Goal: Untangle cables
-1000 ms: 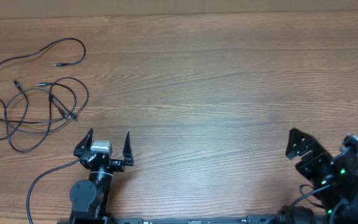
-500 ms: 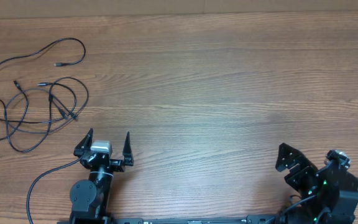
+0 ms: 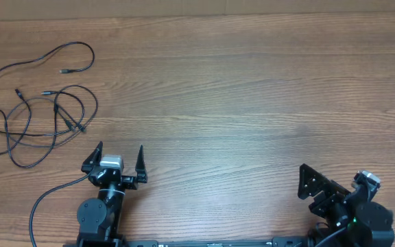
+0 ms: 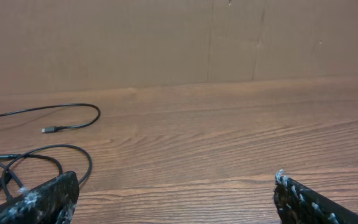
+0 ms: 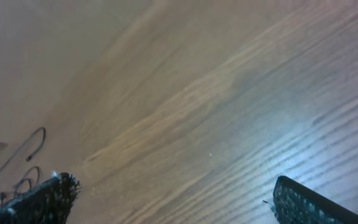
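**A:** When checked against 1 second back, found right end effector [image 5: 171,185] drawn in low toward its base at near right edge of table [image 3: 238,89]. Spread fully, gripping nothing.

**B:** And on the left?

**A:** Found left end effector [image 3: 121,147] parked above its base, unmoved. Likewise spread wide and empty.

**B:** Whereabouts of cables?

**A:** Located cables [image 3: 36,103] at far left of table, looped over each other in 1 loose tangle, with 1 strand arcing toward back edge. Undisturbed, and touched by neither end effector.

**B:** Meaning for task?

**A:** Judged no untangling begun. Reads as a retreat on the right, well away from tangle. Expect first reach from left side, already near closest loop.
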Motion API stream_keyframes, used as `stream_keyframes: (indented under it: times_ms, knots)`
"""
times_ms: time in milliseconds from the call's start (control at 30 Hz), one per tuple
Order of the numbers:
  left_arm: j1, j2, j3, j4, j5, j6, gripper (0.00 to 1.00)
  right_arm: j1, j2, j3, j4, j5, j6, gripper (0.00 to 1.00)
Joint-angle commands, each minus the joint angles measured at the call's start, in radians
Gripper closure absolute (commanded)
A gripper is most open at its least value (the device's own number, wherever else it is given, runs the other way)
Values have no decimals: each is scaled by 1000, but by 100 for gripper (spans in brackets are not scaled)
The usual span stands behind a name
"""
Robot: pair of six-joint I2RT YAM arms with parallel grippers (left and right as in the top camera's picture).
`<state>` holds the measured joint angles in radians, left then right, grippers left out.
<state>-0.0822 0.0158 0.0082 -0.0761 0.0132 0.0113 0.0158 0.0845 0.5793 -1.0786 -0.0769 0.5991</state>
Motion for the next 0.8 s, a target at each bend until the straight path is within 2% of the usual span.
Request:
stream_keyframes:
  times_ms: [0,200,400,600,700,767]
  knots:
    - [11,-11,-3,-2,-10,19,0,8,-43,-8,25,13,-1,0]
    - [11,-11,-3,-2,-10,19,0,8,-82,-68,122,11,-1,0]
    - [11,-11,-3,-2,-10,19,1,8,-82,-143,421,-11,-25,0]
    - [11,-11,-3,-2,-10,19,1,10,-82,-208,858,-115,-293,0]
    - [11,-11,-3,-2,-10,19,1,10,-82,-249,1065,-185,-472,0]
    - [11,-11,-3,-2,-10,19,0,10,-82,-280,1160,-219,-569,0]
